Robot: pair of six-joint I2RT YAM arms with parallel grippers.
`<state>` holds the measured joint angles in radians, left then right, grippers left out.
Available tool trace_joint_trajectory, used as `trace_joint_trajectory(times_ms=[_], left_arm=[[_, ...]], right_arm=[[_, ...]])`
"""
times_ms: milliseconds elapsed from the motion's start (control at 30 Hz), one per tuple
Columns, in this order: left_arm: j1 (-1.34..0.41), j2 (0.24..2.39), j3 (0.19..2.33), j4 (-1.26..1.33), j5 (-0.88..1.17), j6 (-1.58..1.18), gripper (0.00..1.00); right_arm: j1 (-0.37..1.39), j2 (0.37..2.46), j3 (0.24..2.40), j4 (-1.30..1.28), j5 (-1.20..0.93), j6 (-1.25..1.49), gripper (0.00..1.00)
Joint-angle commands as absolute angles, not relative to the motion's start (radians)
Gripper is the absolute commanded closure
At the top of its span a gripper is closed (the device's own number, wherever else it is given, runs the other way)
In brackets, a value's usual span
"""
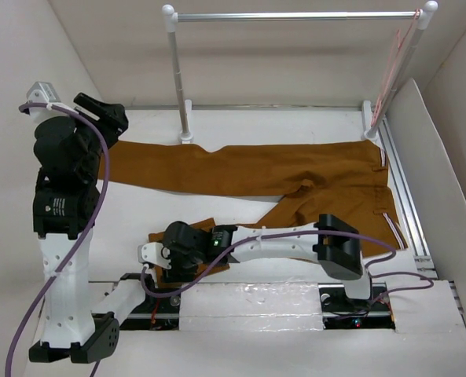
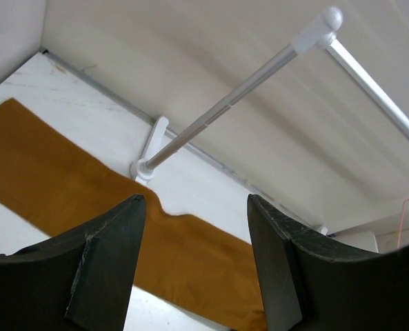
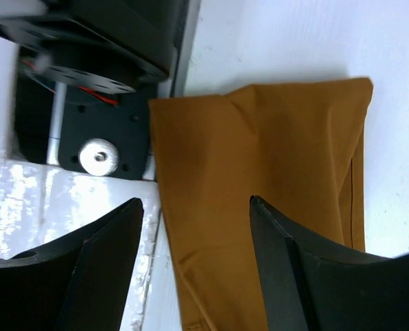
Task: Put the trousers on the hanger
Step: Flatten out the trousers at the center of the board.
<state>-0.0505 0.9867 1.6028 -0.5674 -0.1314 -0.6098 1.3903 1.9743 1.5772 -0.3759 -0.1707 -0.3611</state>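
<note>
The rust-brown trousers (image 1: 240, 169) lie flat on the white table, with the waistband at the right. One leg reaches left and the other runs down-left to the near edge. The pale pink hanger (image 1: 394, 63) hangs at the right end of the rail and shows faintly in the left wrist view (image 2: 405, 207). My left gripper (image 1: 100, 118) is open and empty, raised above the far leg's end (image 2: 59, 186); its jaws (image 2: 196, 201) are wide apart. My right gripper (image 1: 150, 255) is open, low over the near leg's hem (image 3: 259, 138), with cloth between the spread jaws (image 3: 194, 201).
A silver rail (image 1: 295, 16) on white posts (image 1: 177, 78) spans the back of the table. White walls close in the left, back and right sides. The left arm's black base (image 3: 101, 69) and a metal mounting plate (image 1: 280, 302) sit next to the near hem.
</note>
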Motion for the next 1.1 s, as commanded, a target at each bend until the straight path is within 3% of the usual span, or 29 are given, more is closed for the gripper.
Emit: trace_joint_trajectory(times_ms=[0, 467, 533, 700, 800, 867, 933, 967, 1067], left_arm=[[-0.049, 0.985, 1.58, -0.563, -0.118, -0.607, 0.43], [-0.049, 0.946, 1.477, -0.551, -0.124, -0.601, 0.43], [-0.049, 0.943, 1.476, -0.551, -0.12, -0.6, 0.43], [-0.049, 0.937, 1.46, -0.555, -0.114, -0.601, 0.43], [-0.049, 0.936, 1.454, -0.555, -0.112, -0.595, 0.43], [-0.049, 0.934, 1.448, -0.554, -0.115, -0.595, 0.43], [-0.049, 0.934, 1.442, -0.554, -0.118, -0.592, 0.43], [-0.049, 0.933, 1.439, -0.551, -0.118, -0.591, 0.43], [-0.049, 0.933, 1.427, -0.543, -0.117, -0.592, 0.43]], right_arm=[[1.417, 2.003, 1.658, -0.411, -0.083, -0.385, 0.33], [1.476, 2.108, 1.672, -0.428, -0.08, -0.357, 0.38], [1.476, 2.111, 1.672, -0.425, -0.03, -0.342, 0.43], [1.476, 2.072, 1.635, -0.377, 0.121, -0.307, 0.74], [1.476, 2.057, 1.62, -0.368, 0.215, -0.287, 0.81], [1.476, 2.056, 1.621, -0.383, 0.265, -0.279, 0.95], [1.476, 2.06, 1.631, -0.402, 0.256, -0.285, 0.9], [1.476, 2.06, 1.634, -0.405, 0.243, -0.288, 0.76], [1.476, 2.045, 1.603, -0.379, 0.175, -0.298, 0.54]])
